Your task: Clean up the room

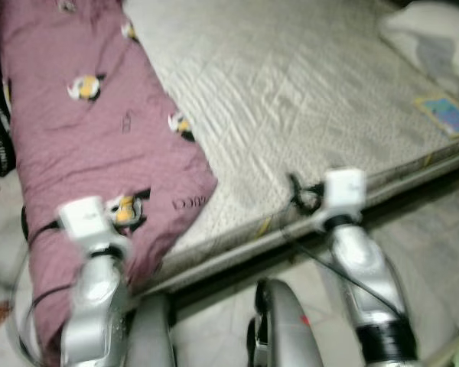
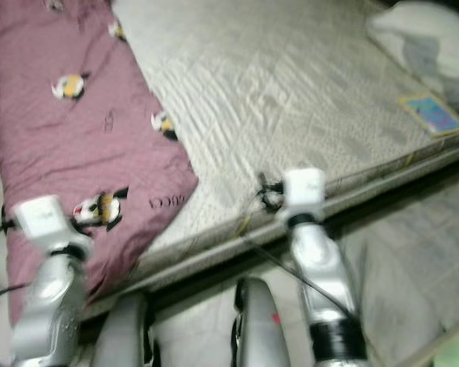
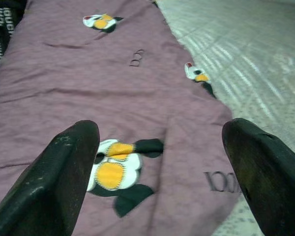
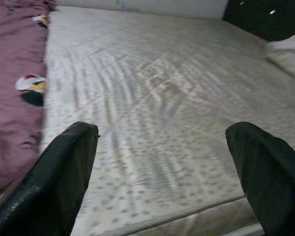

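Right below your left tool (image 3: 157, 162), fingers spread wide and empty, lies the purple blanket (image 1: 99, 130), running lengthwise up the bed's (image 1: 306, 99) left side. Your right tool (image 4: 162, 172), also agape, faces bare mattress, so left's nearer.

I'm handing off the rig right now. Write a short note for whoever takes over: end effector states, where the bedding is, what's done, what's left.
Left end effector: open, empty, poised over the near end of the purple blanket.
Right end effector: open, empty, over the near edge of the bare mattress.
The blanket lies along the robot's left side of the mattress, its near end drooping over the edge. A white pillow sits at the far right corner, with a small blue-and-yellow label on the mattress beside it.
Done: nothing is grasped.
Left: probably grasp the blanket and fold or spread it.
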Controlling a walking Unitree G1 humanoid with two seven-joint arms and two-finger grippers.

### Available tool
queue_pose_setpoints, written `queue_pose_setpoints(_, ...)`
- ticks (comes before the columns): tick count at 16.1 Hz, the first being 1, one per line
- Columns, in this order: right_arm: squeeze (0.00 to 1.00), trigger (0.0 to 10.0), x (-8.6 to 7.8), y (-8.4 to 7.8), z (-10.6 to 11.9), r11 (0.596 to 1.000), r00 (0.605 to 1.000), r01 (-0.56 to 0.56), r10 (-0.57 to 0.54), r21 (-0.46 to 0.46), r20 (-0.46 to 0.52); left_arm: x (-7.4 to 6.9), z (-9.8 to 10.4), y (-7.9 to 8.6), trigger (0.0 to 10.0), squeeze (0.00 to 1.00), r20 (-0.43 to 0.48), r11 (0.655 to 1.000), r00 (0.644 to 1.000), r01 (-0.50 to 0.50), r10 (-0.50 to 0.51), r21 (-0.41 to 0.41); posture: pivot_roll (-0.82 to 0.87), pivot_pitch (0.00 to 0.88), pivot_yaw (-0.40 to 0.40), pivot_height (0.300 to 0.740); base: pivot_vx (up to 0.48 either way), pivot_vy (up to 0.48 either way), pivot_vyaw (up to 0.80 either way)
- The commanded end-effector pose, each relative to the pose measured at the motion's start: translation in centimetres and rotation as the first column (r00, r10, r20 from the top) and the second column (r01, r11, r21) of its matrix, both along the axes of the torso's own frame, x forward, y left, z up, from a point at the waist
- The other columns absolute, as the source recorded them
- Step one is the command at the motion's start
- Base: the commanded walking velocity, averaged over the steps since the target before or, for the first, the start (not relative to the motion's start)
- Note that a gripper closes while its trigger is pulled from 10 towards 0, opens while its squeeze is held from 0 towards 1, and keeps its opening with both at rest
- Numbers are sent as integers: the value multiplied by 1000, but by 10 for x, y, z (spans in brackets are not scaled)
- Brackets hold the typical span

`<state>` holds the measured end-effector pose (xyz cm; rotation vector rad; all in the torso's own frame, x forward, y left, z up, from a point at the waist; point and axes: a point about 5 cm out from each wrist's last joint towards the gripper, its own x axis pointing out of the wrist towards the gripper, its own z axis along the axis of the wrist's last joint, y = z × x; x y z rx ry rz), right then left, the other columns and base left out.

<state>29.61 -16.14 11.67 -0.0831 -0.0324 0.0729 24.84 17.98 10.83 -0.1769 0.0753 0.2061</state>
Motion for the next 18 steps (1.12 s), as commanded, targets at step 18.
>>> queue_pose_setpoints(18,0,10000,-38,-37,7,995,998,39,-43,-88,-48,66,-35,7,10000,0,-143,999,989,-28,24,-23,-175,227,-73,522,0,0,0)
